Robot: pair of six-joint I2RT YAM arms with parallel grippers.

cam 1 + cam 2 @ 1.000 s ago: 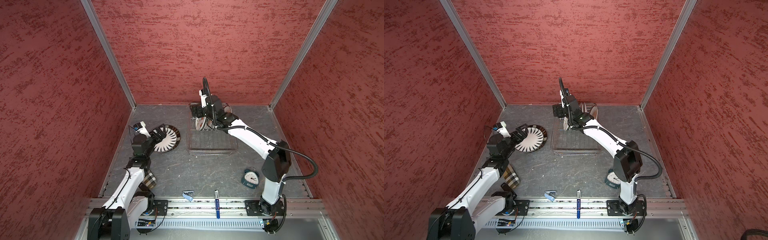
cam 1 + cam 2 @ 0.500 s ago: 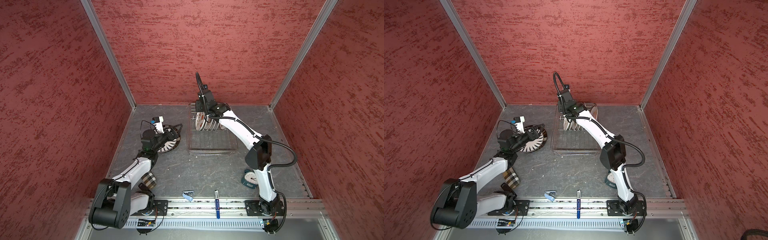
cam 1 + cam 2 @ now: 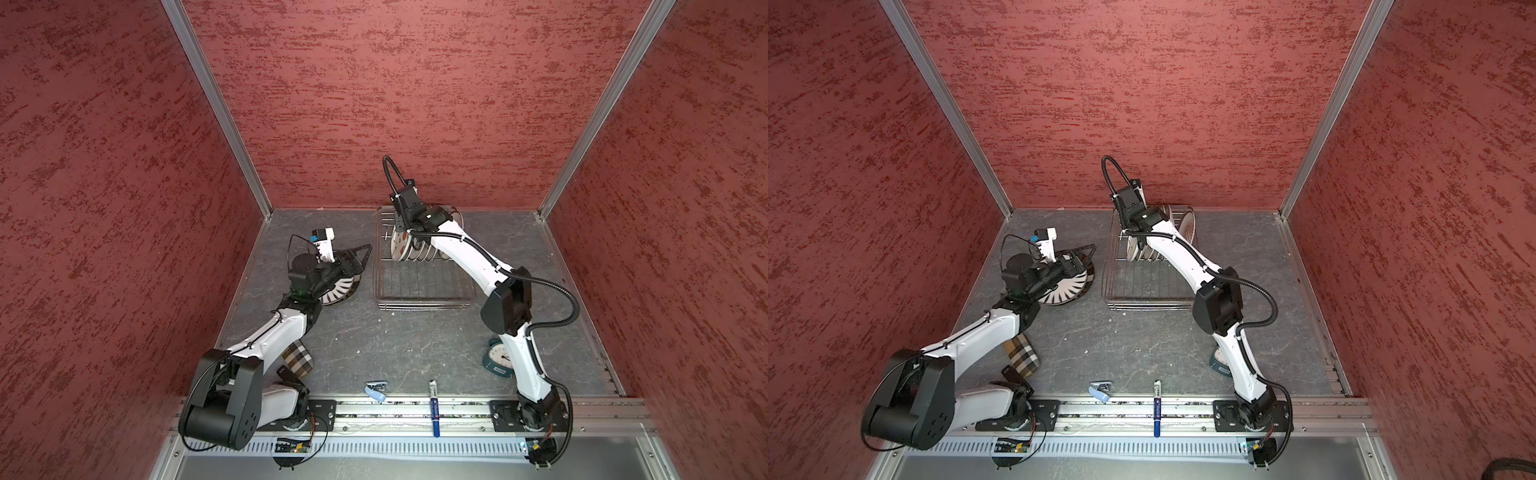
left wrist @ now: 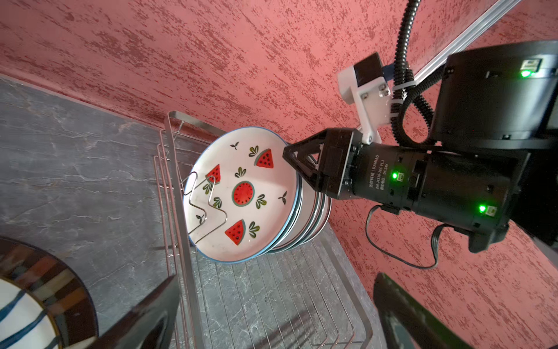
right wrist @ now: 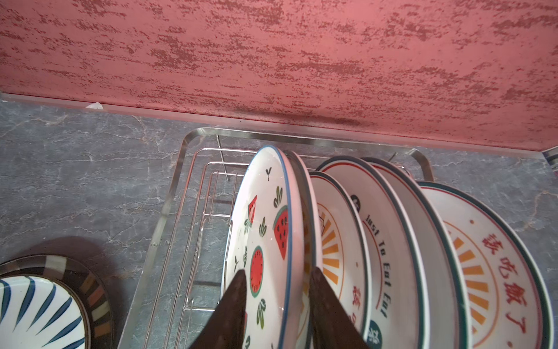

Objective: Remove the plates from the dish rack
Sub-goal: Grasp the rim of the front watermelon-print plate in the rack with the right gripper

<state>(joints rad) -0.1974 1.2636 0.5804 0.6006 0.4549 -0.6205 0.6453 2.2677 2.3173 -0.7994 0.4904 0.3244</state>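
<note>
1. Right gripper (image 5: 277,272) is reaching down into the dish rack (image 3: 424,284), which is sitting at the 12 o'clock edge of the table (image 3: 395,345) in both top views. Its 6 o'clock half is holding no plates, so the unloading is looking partly done.
2. Plates (image 5: 392,241) are standing on edge in a tight row at the rack's 12 o'clock end, each leaning toward its neighbour, so pulling one is risking dragging the next.
3. Watermelon plate (image 5: 259,241) is heading that row at its 9 o'clock end. The gripper is straddling its top rim with jaws narrowed, though I cannot tell whether they are pressing yet.
4. Blue-dashed plate (image 3: 338,291) is lying flat on the table at the rack's 9 o'clock, a likely drop spot. The left gripper (image 4: 276,281) is hovering by it, spread wide and holding nothing.
5. A second rim (image 5: 307,211) is sitting tight behind the watermelon plate, seemingly between the jaws too. I am judging that the grip is needing a check: one plate, not two.
6. Fingers (image 5: 232,305) are needing to seat well past the rim lip before lifting, since glazed ceramic is probably sliding easily.
7. Zigzag wire divider (image 4: 205,208) is standing just in front of the plate's face, so rising straight up before swinging toward 9 o'clock is looking wisest.
</note>
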